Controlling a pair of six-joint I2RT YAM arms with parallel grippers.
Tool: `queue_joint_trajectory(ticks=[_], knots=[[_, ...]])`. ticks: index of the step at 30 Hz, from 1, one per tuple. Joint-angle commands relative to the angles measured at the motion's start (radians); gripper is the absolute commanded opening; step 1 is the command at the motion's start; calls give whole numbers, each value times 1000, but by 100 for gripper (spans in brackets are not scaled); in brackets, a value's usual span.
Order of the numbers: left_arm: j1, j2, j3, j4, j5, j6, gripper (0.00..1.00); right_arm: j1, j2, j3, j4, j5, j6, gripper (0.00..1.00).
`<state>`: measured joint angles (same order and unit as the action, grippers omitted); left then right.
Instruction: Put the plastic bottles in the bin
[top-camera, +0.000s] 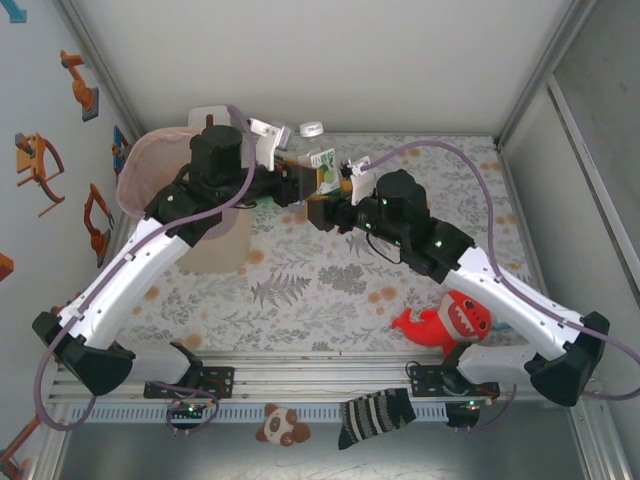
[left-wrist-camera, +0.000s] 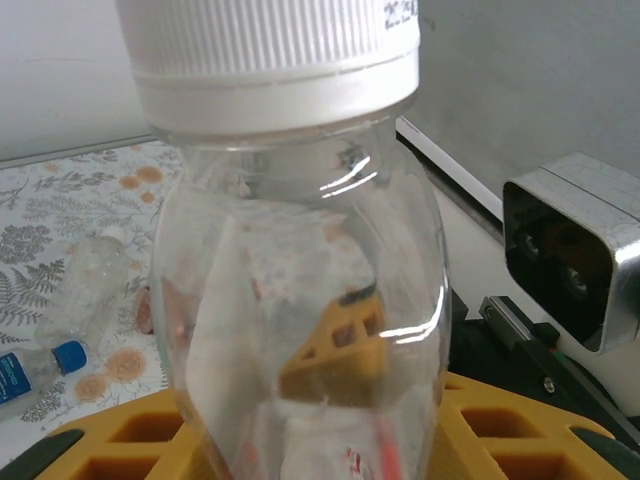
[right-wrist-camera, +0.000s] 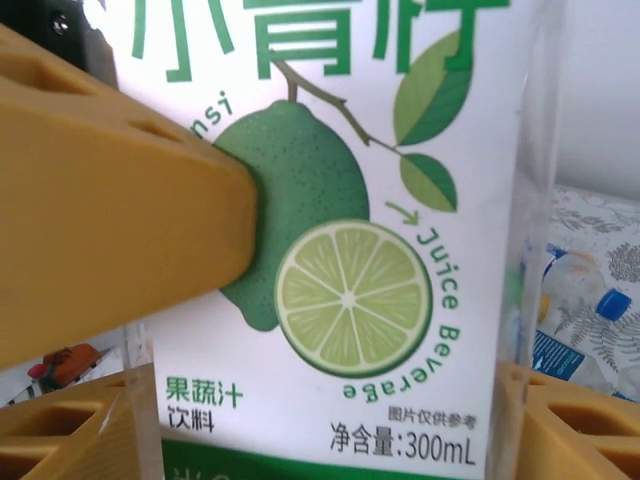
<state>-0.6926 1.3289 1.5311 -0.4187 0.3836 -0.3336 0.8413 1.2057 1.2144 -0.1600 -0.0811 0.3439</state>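
The two arms meet mid-air over the back of the table (top-camera: 330, 290), w/ one bottle (top-camera: 322, 160) between them; clear body, white cap (top-camera: 312, 128) on top, lime label (right-wrist-camera: 340, 250) facing the right wrist cam. Long axis approx. upright, so it runs crosswise to both sets of fingers.

Left gripper (left-wrist-camera: 320, 440): yellow fingers (left-wrist-camera: 120, 445) sit either side of the bottle's lower body, set narrow, but not yet closed on it. Right gripper (right-wrist-camera: 400, 320): one finger (right-wrist-camera: 120, 230) stands at one edge of the bottle; the other finger (right-wrist-camera: 565, 420) sits at the bottle's far edge. Can't tell if that side touches, so can't tell whether this gripper is clamping or letting go.

Key relation: the bin (top-camera: 145, 165) stands to the left of the bottle, near it, mouth up; the left arm passes right over its rim. The left arm is much the nearer one; the right arm would have to reach across.

So, as I judge it, next move = left fingers close, right fingers clear off sideways, then the left arm swings the bottle left over the rim and lets it drop. Risk: the bottle twists in the left grip if a right finger drags on it.

Loose bottles (left-wrist-camera: 85, 290) lie on the table beyond — plenty left to do.
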Motion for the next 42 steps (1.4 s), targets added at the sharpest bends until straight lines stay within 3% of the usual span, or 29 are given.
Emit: queue_joint_trajectory(ticks=[1,8,14,22,28,36,42], knots=[[58,-5,37,-52,-100,54,43,5,-71,-5,3,16,0,74],[163,-39,43,-58,-60,27,42,5,-101,-9,-16,30,-23,74],[255,-77,62,-120,-90,35,42,5,-103,-3,-27,37,-31,74],[499,-131,40,-145,-77,-59,41,4,-92,1,-30,37,-26,74],[677,-133,-41,-89,6,-203,41,7,-85,9,-29,35,-23,74],[760,-123,-219,129,27,-417,42,8,-80,12,-31,35,-20,73],[764,-104,-278,139,-139,-608,37,10,-80,9,-39,40,-20,73]])
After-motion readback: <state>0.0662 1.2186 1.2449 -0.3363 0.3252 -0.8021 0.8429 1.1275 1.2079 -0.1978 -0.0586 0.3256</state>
